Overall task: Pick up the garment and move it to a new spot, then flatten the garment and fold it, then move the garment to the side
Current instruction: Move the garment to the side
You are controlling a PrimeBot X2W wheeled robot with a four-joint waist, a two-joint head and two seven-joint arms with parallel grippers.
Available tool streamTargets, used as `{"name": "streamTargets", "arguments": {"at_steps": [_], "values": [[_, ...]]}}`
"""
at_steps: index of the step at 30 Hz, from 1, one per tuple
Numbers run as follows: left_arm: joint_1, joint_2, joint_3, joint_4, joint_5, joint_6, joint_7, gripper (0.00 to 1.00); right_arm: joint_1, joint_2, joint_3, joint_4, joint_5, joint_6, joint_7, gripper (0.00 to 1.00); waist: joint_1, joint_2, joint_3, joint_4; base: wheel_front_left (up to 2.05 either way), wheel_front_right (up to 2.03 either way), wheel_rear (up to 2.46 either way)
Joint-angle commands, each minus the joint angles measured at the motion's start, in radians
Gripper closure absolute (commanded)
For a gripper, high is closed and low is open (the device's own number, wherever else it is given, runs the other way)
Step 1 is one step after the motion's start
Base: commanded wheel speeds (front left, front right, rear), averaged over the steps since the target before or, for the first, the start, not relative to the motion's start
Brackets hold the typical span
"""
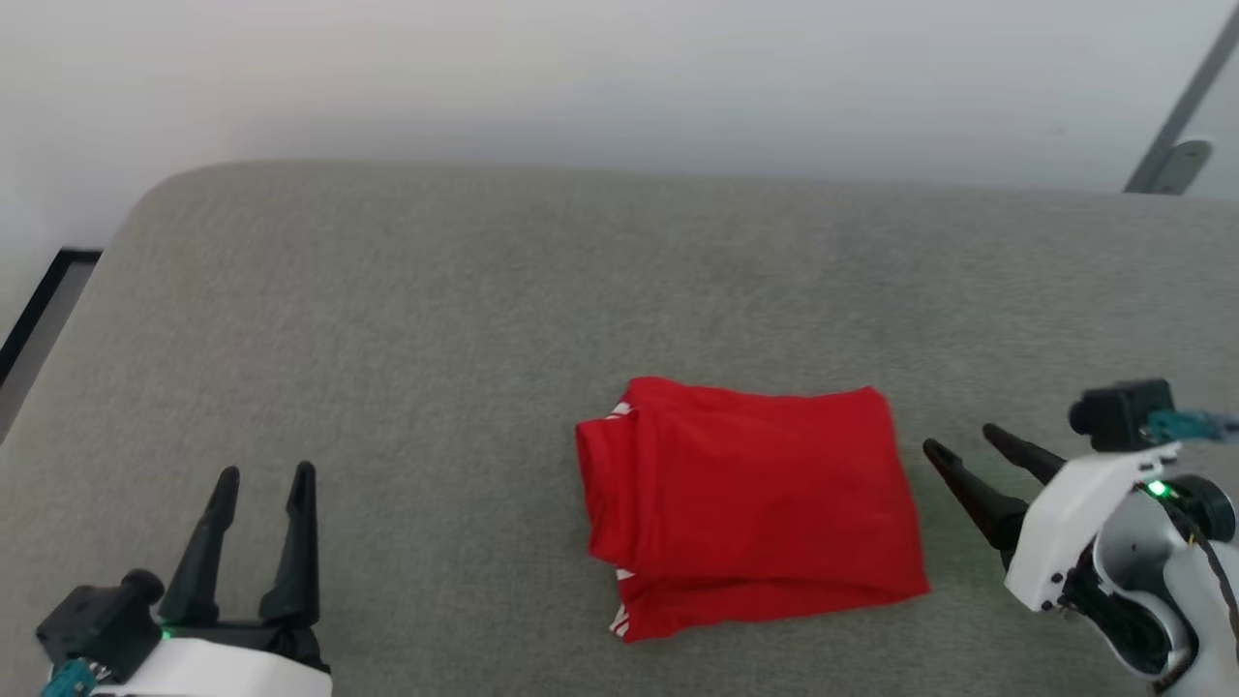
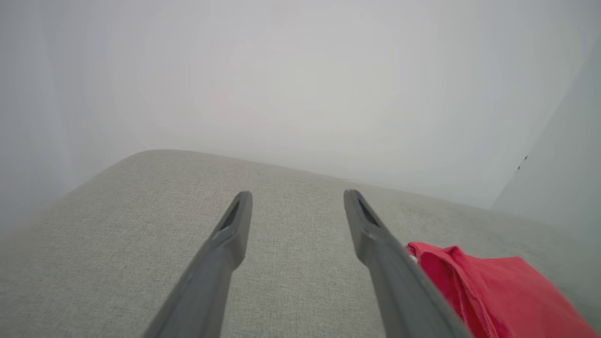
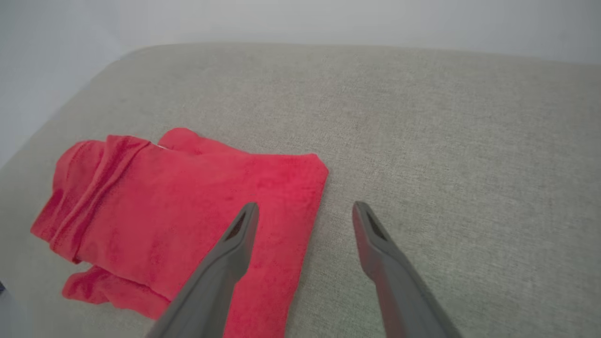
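Note:
The red garment (image 1: 750, 503) lies folded into a compact rectangle on the grey cushion (image 1: 436, 319), with small white stripe bits peeking out at its left edge. My right gripper (image 1: 960, 438) hovers open just right of the garment, fingers pointing up-left, holding nothing. In the right wrist view the garment (image 3: 178, 216) lies left of and under the left finger, and my right gripper (image 3: 304, 206) is spread wide. My left gripper (image 1: 263, 474) stands open at the lower left, well away from the garment. The left wrist view has the garment's corner (image 2: 497, 291) beside the open left gripper (image 2: 296, 195).
The grey cushion's rounded far-left corner (image 1: 169, 189) drops off toward a pale wall. A dark-framed floor strip (image 1: 39, 300) lies at the far left, and a grey metal bar (image 1: 1176, 116) slants at the upper right. Bare fabric stretches left of and beyond the garment.

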Motion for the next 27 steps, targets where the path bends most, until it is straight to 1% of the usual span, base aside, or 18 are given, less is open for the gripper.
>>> {"name": "streamTargets", "arguments": {"at_steps": [1, 6, 10, 12, 15, 17, 18, 19, 20, 22, 24, 26, 27], "values": [[-0.017, 0.002, -0.007, 0.001, -0.004, -0.002, -0.005, 0.00, -0.021, -0.008, 0.015, 0.009, 0.016, 0.000, 0.034, 0.00, 0.0000, 0.0000, 0.031, 0.031, 0.00, 0.00, 0.00], [-0.059, -0.003, -0.045, 0.013, -0.010, -0.002, -0.005, 0.00, -0.091, -0.052, 0.092, 0.044, 0.052, 0.000, 0.210, 0.00, 0.0000, 0.0000, 0.076, 0.075, 0.00, 0.00, 0.00], [-0.091, -0.007, -0.073, 0.021, -0.014, -0.002, -0.005, 0.00, -0.134, -0.059, 0.133, 0.098, 0.063, 0.000, 0.334, 0.00, 0.0000, 0.0000, 0.109, 0.105, 0.00, 0.00, 0.00], [-0.106, -0.009, -0.080, 0.026, -0.019, -0.002, -0.005, 0.00, -0.152, -0.050, 0.158, 0.129, 0.066, 0.000, 0.398, 0.00, 0.0000, 0.0000, 0.124, 0.116, 0.00, 0.00, 0.00], [-0.122, -0.010, -0.091, 0.031, -0.025, -0.002, -0.005, 0.00, -0.159, -0.012, 0.208, 0.171, 0.088, 0.000, 0.488, 0.00, 0.0000, 0.0000, 0.142, 0.127, 0.00, 0.00, 0.00], [-0.131, -0.012, -0.096, 0.033, -0.029, -0.002, -0.005, 0.00, -0.165, 0.015, 0.232, 0.187, 0.104, 0.000, 0.516, 0.00, 0.0000, 0.0000, 0.152, 0.131, 0.00, 0.00, 0.00], [-0.137, -0.012, -0.099, 0.035, -0.031, -0.002, -0.005, 0.00, -0.173, 0.022, 0.238, 0.198, 0.107, 0.000, 0.530, 0.22, 0.0000, 0.0000, 0.155, 0.132, 0.00, 0.00, 0.00], [-0.144, -0.012, -0.101, 0.038, -0.032, -0.002, -0.005, 0.00, -0.177, 0.023, 0.256, 0.197, 0.104, 0.000, 0.543, 0.89, 0.0000, 0.0000, 0.157, 0.134, 0.00, 0.00, 0.00], [-0.149, -0.010, -0.101, 0.041, -0.034, -0.002, -0.005, 0.00, -0.183, 0.023, 0.261, 0.189, 0.109, 0.002, 0.540, 1.00, 0.0000, 0.0000, 0.159, 0.134, 0.00, 0.00, 0.00], [-0.160, -0.009, -0.101, 0.043, -0.039, -0.002, -0.005, 0.00, -0.200, 0.011, 0.252, 0.176, 0.124, 0.003, 0.532, 1.00, 0.0000, 0.0000, 0.163, 0.132, 0.00, 0.00, 0.00], [-0.168, -0.012, -0.091, 0.046, -0.050, -0.002, -0.005, 0.00, -0.222, -0.020, 0.236, 0.152, 0.128, 0.002, 0.513, 1.00, 0.0000, 0.0000, 0.168, 0.125, 0.00, 0.00, 0.00], [-0.175, -0.012, -0.089, 0.047, -0.055, -0.002, -0.005, 0.00, -0.231, -0.029, 0.223, 0.141, 0.132, 0.002, 0.504, 1.00, 0.0000, 0.0000, 0.170, 0.120, 0.00, 0.00, 0.00], [-0.182, -0.011, -0.084, 0.049, -0.061, -0.002, -0.005, 0.00, -0.242, -0.045, 0.214, 0.124, 0.126, 0.002, 0.495, 1.00, 0.0000, 0.0000, 0.172, 0.114, 0.00, 0.00, 0.00]]}}
